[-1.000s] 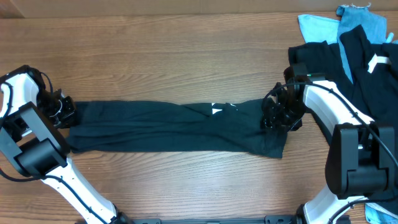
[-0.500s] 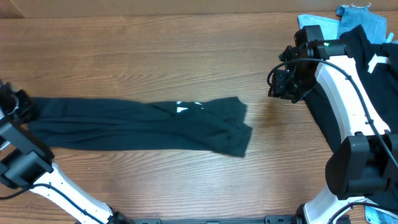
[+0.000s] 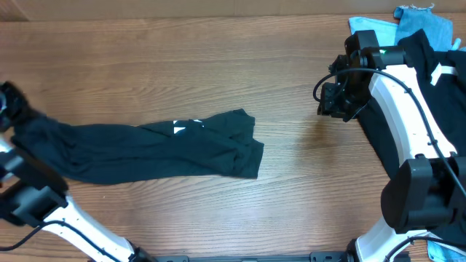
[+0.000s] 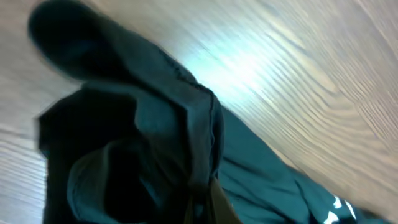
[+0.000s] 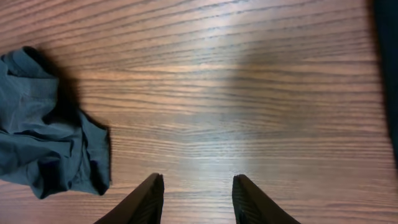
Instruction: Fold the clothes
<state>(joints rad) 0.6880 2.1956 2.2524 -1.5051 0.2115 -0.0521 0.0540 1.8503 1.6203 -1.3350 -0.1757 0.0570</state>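
Left gripper (image 3: 9, 102) clamped on the raised end of a long, rumpled black T-shirt (image 3: 160, 145)
Overhead: the shirt lies as a soft creased band on the wood-grain surface (image 3: 218, 51); the right gripper (image 3: 336, 102) hangs beside the heaped black and light blue clothes (image 3: 426, 44). Left wrist: matte cloth bunched in folds. Right wrist: tapered dark fingers apart over bare grain, holding nothing

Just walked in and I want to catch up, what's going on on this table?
A two-armed robot is folding clothes. The left pincer is shut on one end of a long black garment, which lies stretched across the wooden table. The right pincer hangs open and empty above bare wood, apart from the garment. A pile of black and light blue clothes waits at the right edge.
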